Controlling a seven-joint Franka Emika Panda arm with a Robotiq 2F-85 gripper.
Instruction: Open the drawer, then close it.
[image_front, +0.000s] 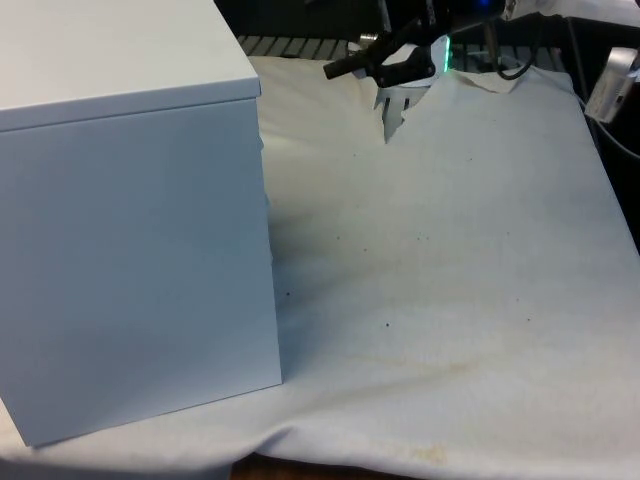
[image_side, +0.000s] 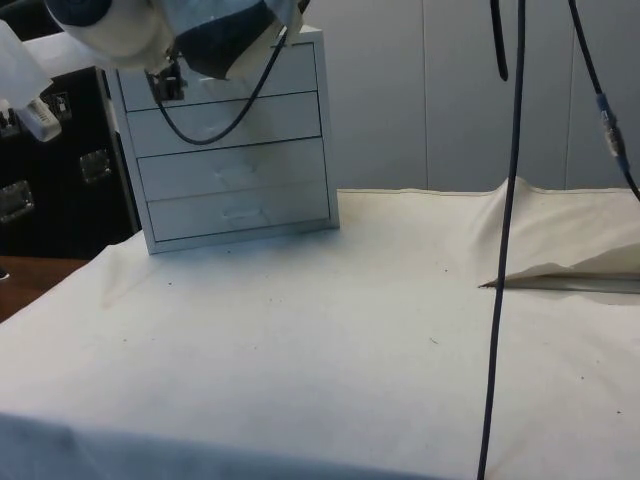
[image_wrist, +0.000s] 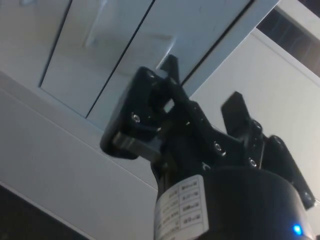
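Observation:
A white chest of drawers (image_side: 232, 150) stands on the cloth with several flat drawer fronts, all shut and flush. In the front view the chest (image_front: 130, 250) fills the left and turns a plain side to the camera. My black gripper (image_front: 350, 65) hangs above the table's far end, off the chest's far corner, with its fingers pointing toward the chest. In the wrist view the gripper (image_wrist: 202, 85) is open with nothing between its fingers (image_wrist: 170, 65), and the drawer fronts (image_wrist: 115, 45) lie close beyond them, not touched.
A raised fold of the white cloth (image_side: 545, 265) lies at the side view's right. Two black cables (image_side: 505, 200) hang in front of that camera. Bare cloth (image_front: 450, 260) stretches across the front view's right.

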